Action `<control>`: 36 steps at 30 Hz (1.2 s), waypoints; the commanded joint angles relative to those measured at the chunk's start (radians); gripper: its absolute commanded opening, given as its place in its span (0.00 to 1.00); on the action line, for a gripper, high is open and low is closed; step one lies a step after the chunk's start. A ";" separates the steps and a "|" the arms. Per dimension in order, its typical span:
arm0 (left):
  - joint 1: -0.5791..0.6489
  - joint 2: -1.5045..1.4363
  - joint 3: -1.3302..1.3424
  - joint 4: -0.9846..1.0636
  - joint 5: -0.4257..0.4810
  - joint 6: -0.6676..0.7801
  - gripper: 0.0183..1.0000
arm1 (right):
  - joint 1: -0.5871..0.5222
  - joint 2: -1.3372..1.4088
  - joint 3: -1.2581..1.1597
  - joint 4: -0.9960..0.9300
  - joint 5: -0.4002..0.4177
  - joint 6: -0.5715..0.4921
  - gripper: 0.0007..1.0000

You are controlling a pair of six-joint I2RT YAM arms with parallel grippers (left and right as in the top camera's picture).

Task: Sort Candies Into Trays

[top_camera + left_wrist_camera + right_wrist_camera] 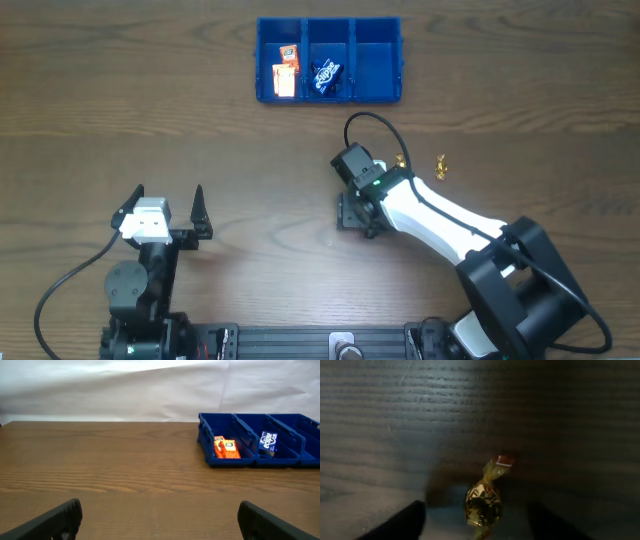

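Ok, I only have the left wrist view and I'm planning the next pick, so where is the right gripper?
Observer: Low over the wooden table, the right gripper is open, a gold foil-wrapped candy between its fingers.
Operator: Any other loose candy?
Observer: A second gold candy lies on the table beside the right arm.
Operator: Is the blue plastic tray's third compartment free?
Observer: Yes, the one past the blue-wrapped candy is empty.

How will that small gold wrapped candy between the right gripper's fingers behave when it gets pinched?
Probably light: the gold candy looks small inside the open right gripper. Its shiny foil may be slippery and could crinkle under pressure. The rounded body with a twisted end might roll or pivot on the table if pushed off-centre.
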 commanded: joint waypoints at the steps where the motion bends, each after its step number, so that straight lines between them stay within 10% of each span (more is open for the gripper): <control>1: 0.004 -0.006 -0.029 -0.015 0.020 0.003 1.00 | 0.004 0.008 -0.012 0.002 0.007 0.014 0.47; 36: 0.004 -0.006 -0.029 -0.015 0.020 0.003 1.00 | 0.021 -0.007 -0.011 0.032 0.090 0.044 0.12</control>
